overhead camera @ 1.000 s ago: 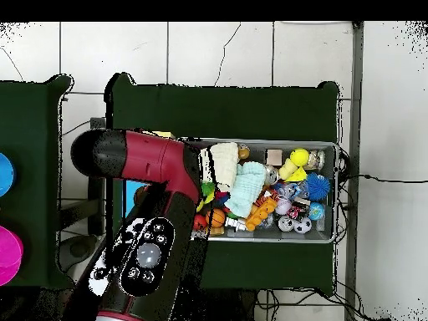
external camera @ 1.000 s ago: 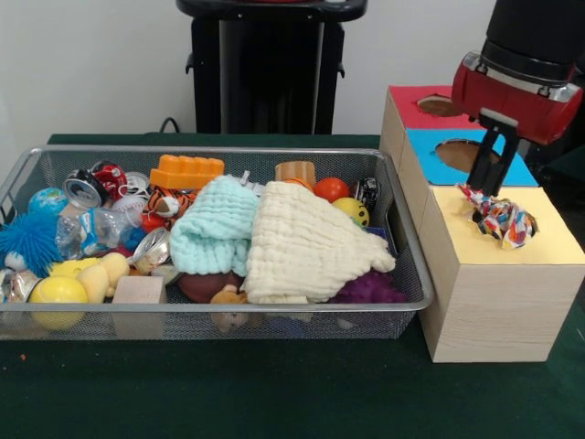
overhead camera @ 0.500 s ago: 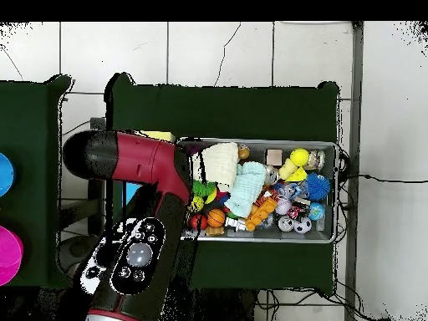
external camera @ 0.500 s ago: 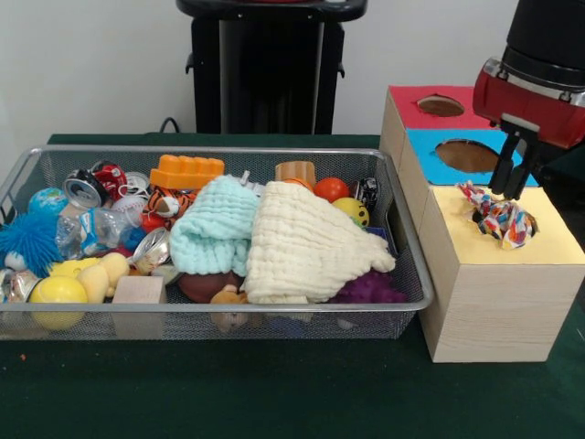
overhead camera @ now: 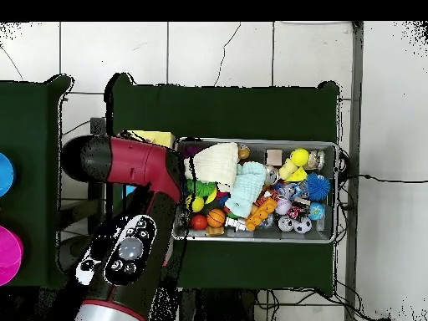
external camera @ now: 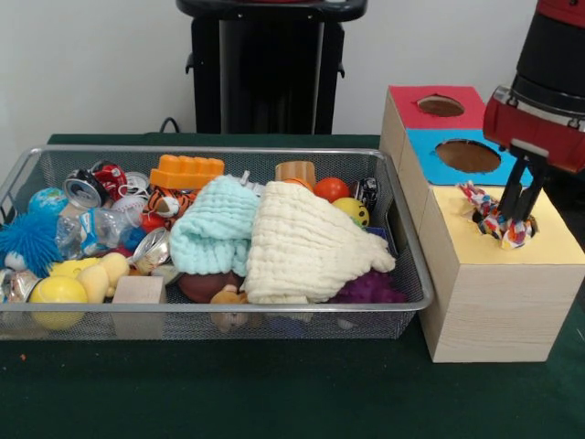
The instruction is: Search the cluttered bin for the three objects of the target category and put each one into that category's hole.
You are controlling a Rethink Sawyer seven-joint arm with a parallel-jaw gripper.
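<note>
A wad of white material printed with red, blue and yellow (external camera: 487, 216) lies in the round hole in the yellow top of the largest wooden box (external camera: 457, 229), covering most of the opening. My gripper (external camera: 519, 218) reaches down from the red arm onto the wad's right side and touches it. The silver wire-mesh bin (external camera: 219, 151) stands left of the boxes, full of clutter. No other printed wad shows in it. In the overhead view the arm (overhead camera: 125, 251) hides the gripper and most of the boxes. A corner of the yellow top (overhead camera: 155, 138) and the bin (overhead camera: 328, 236) show.
Behind the yellow box stand the blue-topped box (external camera: 430, 163) and the red-topped box (external camera: 407, 101). A cream cloth (external camera: 306, 247) and a mint cloth (external camera: 212, 224) cover the bin's middle. A blue spiky ball (external camera: 27, 240), cans and balls lie around. The black pedestal (external camera: 265, 64) stands behind.
My gripper has moved right and down, onto the wad at the yellow box's hole. The wad now sits a little lower.
</note>
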